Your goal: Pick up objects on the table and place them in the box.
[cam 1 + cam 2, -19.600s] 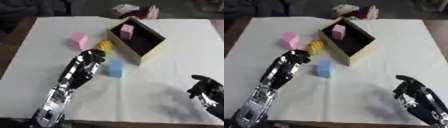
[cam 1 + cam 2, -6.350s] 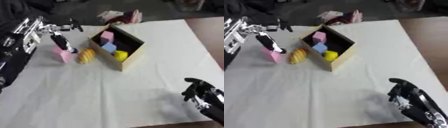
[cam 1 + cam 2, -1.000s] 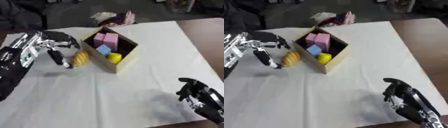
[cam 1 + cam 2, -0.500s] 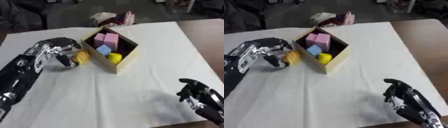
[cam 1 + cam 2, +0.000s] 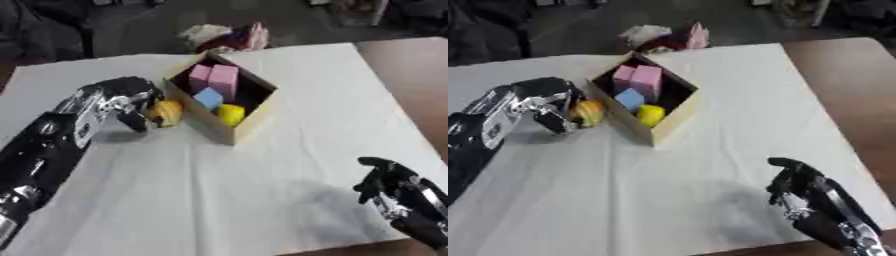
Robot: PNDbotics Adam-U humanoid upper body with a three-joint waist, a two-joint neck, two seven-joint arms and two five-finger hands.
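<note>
The left hand (image 5: 131, 102) sits at the left side of the box (image 5: 254, 117), fingers curled around a yellow-orange object (image 5: 166, 113) that lies on the counter (image 5: 219, 190) just beside the box's outer left wall. Fingers cover the object's left side; its right side shows. Whether the object is lifted off the surface or resting on it cannot be determined. The left arm runs from the lower left corner up to that hand.

The box is open-topped, tan on the outside and dark inside, and stands turned at an angle to the counter's edges. Inside it are two pink blocks (image 5: 214, 79) side by side at the far end, a blue block (image 5: 208, 97) in front of them, and a yellow round object (image 5: 230, 114) nearest the front corner.

The right hand (image 5: 798, 192) shows near the lower right corner, well apart from the box, fingers bent loosely and closed on nothing.

The counter is covered with a white cloth, creased in places. Bare brown surface shows at the right edge. Beyond the far edge lies a heap of pink and pale items (image 5: 229, 36) against a dark floor; their nature cannot be made out.

The yellow-orange object's exact form is unclear. The right forearm is cut off at the frame's bottom.
</note>
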